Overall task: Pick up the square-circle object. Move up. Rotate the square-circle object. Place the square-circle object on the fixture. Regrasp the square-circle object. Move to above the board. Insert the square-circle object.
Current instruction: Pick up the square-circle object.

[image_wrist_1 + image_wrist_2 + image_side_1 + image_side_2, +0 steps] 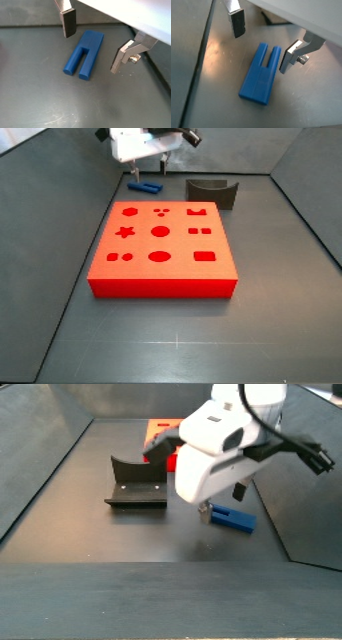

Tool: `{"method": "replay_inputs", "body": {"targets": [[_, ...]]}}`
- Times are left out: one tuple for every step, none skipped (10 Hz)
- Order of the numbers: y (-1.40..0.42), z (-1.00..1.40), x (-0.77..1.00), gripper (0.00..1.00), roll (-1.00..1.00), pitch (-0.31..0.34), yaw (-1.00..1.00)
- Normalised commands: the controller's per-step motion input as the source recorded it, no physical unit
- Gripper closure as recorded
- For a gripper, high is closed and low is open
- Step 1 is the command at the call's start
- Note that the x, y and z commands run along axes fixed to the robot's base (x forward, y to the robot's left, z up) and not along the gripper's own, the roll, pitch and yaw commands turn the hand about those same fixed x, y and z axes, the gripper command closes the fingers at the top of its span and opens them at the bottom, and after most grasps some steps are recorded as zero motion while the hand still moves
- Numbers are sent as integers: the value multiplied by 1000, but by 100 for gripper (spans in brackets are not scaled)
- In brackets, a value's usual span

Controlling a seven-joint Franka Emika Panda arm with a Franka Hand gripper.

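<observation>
The square-circle object (84,54) is a small blue block with two short prongs, lying flat on the grey floor; it also shows in the other wrist view (262,73) and in both side views (144,188) (234,518). My gripper (92,46) (262,44) hangs open just above it, one finger (68,22) on each side, touching nothing. The fingers straddle the block's width with air between pads and plastic. The dark fixture (211,192) (135,483) stands apart on the floor. The red board (160,247) lies flat with dark cut-outs on top.
Grey walls (54,168) close in the floor on all sides. The arm's white body (214,449) hides part of the board in a side view. A corner of the fixture (274,20) shows beyond the fingers in a wrist view.
</observation>
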Motion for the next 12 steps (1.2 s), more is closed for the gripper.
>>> {"method": "replay_inputs", "body": {"targets": [[0, -420, -103, 0, -36, -203, 260], [0, -374, -106, 0, -79, -190, 220], [0, -349, -103, 0, -113, -197, 194], [0, -286, -86, 0, -139, -190, 160], [14, -69, -31, 0, -91, -111, 0], [0, 0, 0, 0, 0, -10, 0], [0, 0, 0, 100, 0, 0, 0], [0, 0, 0, 100, 0, 0, 0], [0, 0, 0, 100, 0, 0, 0], [0, 0, 0, 100, 0, 0, 0], [0, 0, 0, 100, 0, 0, 0], [0, 0, 0, 100, 0, 0, 0]]}}
